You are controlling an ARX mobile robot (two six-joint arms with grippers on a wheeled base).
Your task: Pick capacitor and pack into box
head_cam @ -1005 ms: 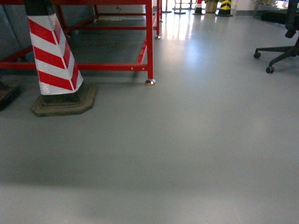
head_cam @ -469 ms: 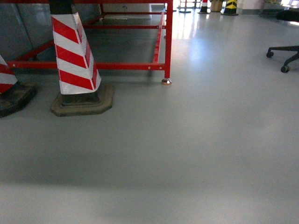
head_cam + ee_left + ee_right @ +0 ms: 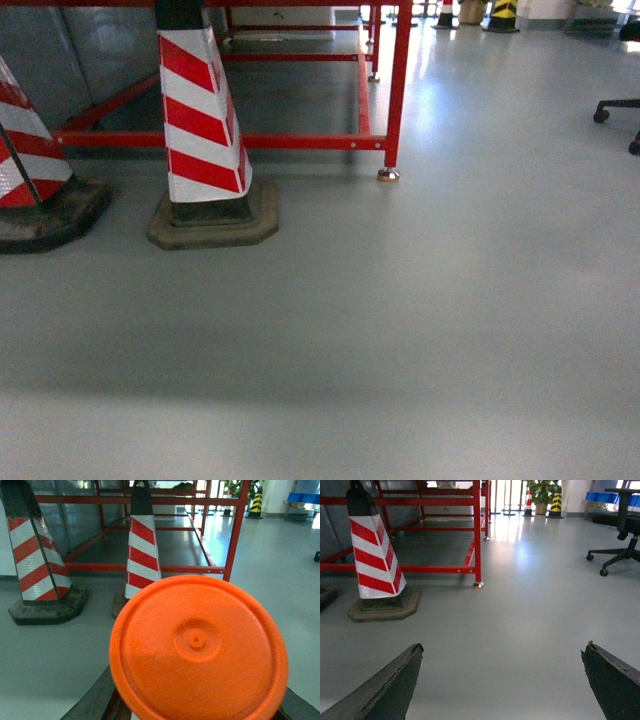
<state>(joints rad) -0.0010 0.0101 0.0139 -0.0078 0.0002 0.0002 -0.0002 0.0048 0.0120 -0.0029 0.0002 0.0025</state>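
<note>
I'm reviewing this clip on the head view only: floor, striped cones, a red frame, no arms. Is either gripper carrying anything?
Observer: Yes. An orange round part fills the left wrist view and appears held between the dark fingers of the left gripper.
Operator: And the right?
Observer: The right gripper is open and empty, with only grey floor between its fingers.
Operator: Any pink box anywhere?
Observer: None in any view. The right wrist view adds only an office chair and a potted plant.
</note>
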